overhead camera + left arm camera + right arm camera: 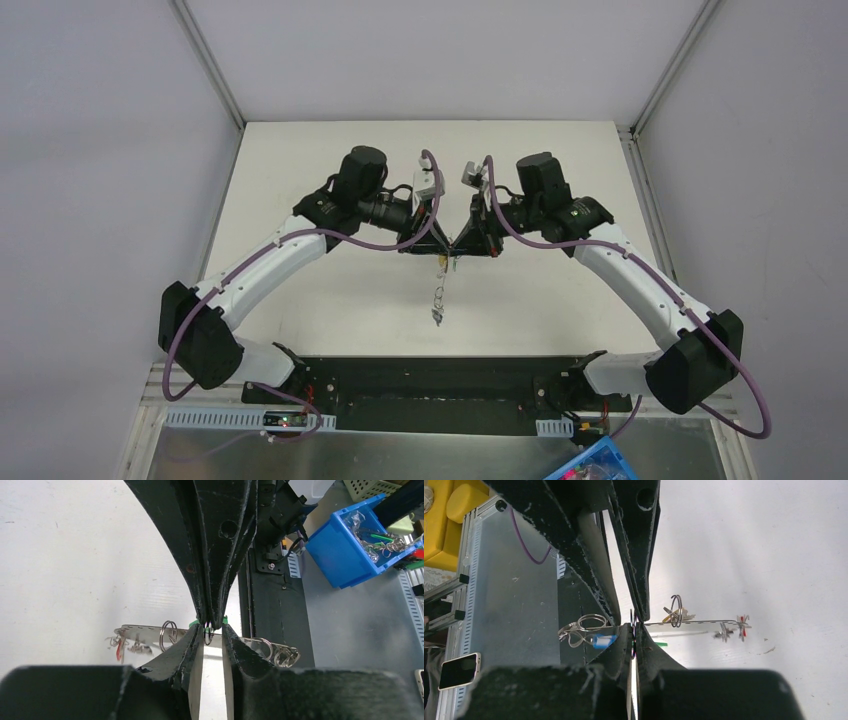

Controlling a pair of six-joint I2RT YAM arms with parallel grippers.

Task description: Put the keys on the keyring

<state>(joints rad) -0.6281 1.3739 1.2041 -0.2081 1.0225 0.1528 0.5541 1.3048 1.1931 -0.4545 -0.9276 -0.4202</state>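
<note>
Mid-table, tip to tip: right gripper (pixel 634 639) clamped on the keyring (pixel 206 636), left gripper (pixel 208 630) slightly apart around it.

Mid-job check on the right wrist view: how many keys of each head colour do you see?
blue key: 1
yellow key: 1
red key: 1
green key: 1, mostly hidden
Total: 4
</note>
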